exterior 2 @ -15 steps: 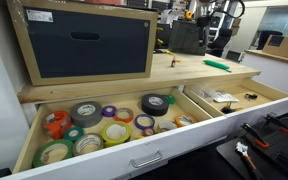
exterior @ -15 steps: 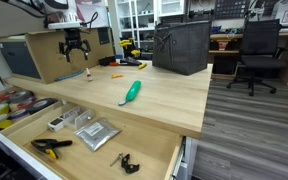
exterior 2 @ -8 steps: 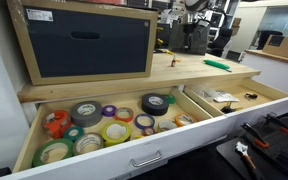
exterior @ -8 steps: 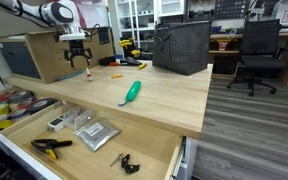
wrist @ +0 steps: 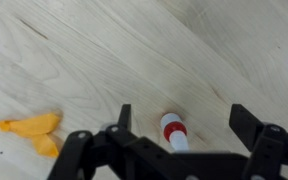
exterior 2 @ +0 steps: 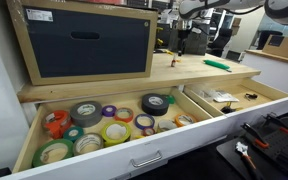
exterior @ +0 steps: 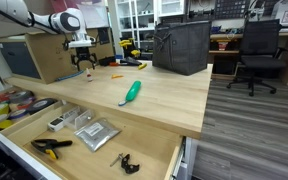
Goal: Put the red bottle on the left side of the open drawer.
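In an exterior view, the gripper (exterior: pixel 84 63) hangs low over the far back corner of the worktop (exterior: pixel 164 95). The red bottle (exterior: pixel 87 73) is a tiny speck right under it, standing on the wood. From here one can tell that the gripper is open. A green tool (exterior: pixel 131 92) lies near the middle of the worktop, well apart from the bottle. The open drawer (exterior: pixel 149 135) sticks out at the front, with small tools lying in it. A black bag (exterior: pixel 181 47) sits at the back.

In an exterior view from the front, the open drawer (exterior 2: pixel 124 160) is full of tape rolls (exterior 2: pixel 104 125) on one side. The red bottle (exterior 2: pixel 172 60) stands upright far back on the worktop (exterior 2: pixel 199 68), not in the drawer. The gripper (exterior 2: pixel 181 34) hangs just above it.

In the wrist view, the gripper (wrist: pixel 183 110) has its two fingers (wrist: pixel 124 115) spread wide. The red bottle (wrist: pixel 174 131) stands between them, with a gap on each side, so nothing is held. It is white with a red band. Something orange (wrist: pixel 34 130) lies on the worktop (wrist: pixel 134 50) off to one side.
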Robot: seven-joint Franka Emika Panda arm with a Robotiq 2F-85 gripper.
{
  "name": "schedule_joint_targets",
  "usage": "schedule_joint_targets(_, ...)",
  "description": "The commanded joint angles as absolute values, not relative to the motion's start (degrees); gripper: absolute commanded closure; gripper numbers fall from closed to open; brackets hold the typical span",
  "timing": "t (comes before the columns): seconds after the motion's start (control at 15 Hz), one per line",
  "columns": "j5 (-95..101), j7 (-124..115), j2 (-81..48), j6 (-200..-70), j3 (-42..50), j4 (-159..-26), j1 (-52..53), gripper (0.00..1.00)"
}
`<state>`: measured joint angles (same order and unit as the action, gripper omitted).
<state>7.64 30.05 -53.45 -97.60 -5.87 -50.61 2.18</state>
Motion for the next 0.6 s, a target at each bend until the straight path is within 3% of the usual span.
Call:
schedule_joint_targets(0.0,6.7,29.7,-58.7,-94.6,-5.9,-42.0,3.4,0.0)
schedule_joint_targets(0.33,6.9,29.2,-62.2,-94.2,-6.9,-36.8,4.6,0.0)
schedule_joint_targets(0.4,7.1,29.5,-62.6,-94.2,-7.0,-36.0,4.9,0.25)
schedule_joint_targets(0.53,7.1,29.3,-63.2,-94.1,-7.1,-34.6,5.2,0.32)
